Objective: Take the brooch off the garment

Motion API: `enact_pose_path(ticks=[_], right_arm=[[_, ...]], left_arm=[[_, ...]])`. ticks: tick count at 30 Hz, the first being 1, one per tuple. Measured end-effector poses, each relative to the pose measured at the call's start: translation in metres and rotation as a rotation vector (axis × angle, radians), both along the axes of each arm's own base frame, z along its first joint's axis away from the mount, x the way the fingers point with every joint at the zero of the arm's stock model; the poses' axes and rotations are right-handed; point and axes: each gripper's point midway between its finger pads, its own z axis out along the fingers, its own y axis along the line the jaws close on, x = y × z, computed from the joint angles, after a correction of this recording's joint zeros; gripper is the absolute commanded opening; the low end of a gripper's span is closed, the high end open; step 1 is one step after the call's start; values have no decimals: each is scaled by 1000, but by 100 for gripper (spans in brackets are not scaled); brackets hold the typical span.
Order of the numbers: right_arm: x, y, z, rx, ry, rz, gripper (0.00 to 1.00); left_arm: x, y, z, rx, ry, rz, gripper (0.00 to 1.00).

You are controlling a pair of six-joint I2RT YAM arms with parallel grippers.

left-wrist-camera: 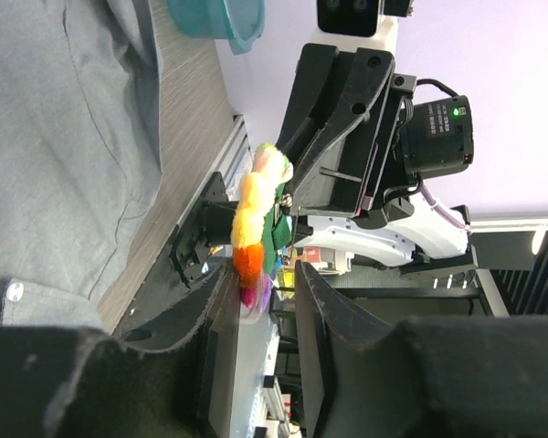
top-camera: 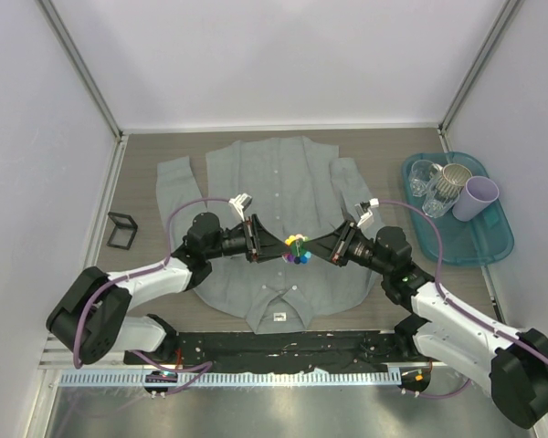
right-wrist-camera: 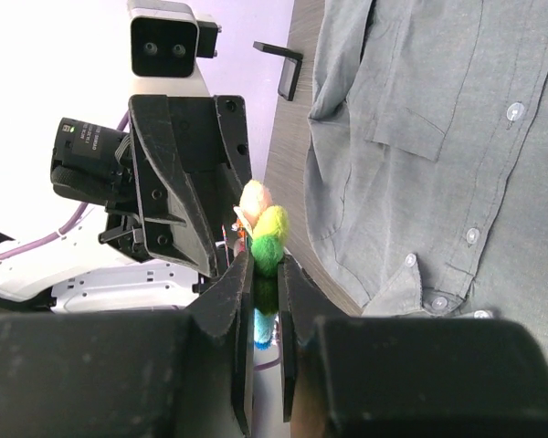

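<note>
The garment (top-camera: 265,182) is a grey button-up shirt lying flat on the table, collar towards the arms; it also shows in the left wrist view (left-wrist-camera: 55,137) and the right wrist view (right-wrist-camera: 420,137). The brooch (top-camera: 297,248), a small rainbow flower, is held in the air over the shirt's lower middle, with no cloth pulled up with it. My right gripper (top-camera: 312,251) is shut on its green petals (right-wrist-camera: 267,237). My left gripper (top-camera: 276,246) faces it from the left, open, and the brooch (left-wrist-camera: 251,219) sits just at one fingertip (left-wrist-camera: 221,278).
A teal tray (top-camera: 479,248) holding glasses and cups stands at the right. A small black stand (top-camera: 121,230) sits left of the shirt. White walls enclose the table on three sides.
</note>
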Motion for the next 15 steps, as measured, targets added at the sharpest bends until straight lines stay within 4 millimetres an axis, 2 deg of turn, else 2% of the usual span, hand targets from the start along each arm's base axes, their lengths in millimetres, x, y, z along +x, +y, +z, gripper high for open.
enact_pose_path(ticks=[3,4,6,10,11,15], right_arm=[[0,0,1,8,5,-1,1],[1,0,1,11,1,-4,1],[2,-1,0,14,1,-9,4],[3,-3,-3,11,5,-17,11],[3,-3,-2,15,2,-17,16],[2,-2,-1,29,-2,-15,25]], left_arm=[[1,-3,2,-21,-2,-5,18],[2,-4,0,-23,9,-6,9],[4,-5,-4,-22,29,-7,0],[4,-7,-6,-31,45,-14,0],[4,-7,-5,-34,44,-14,0],[4,-7,-4,-40,39,-14,0]])
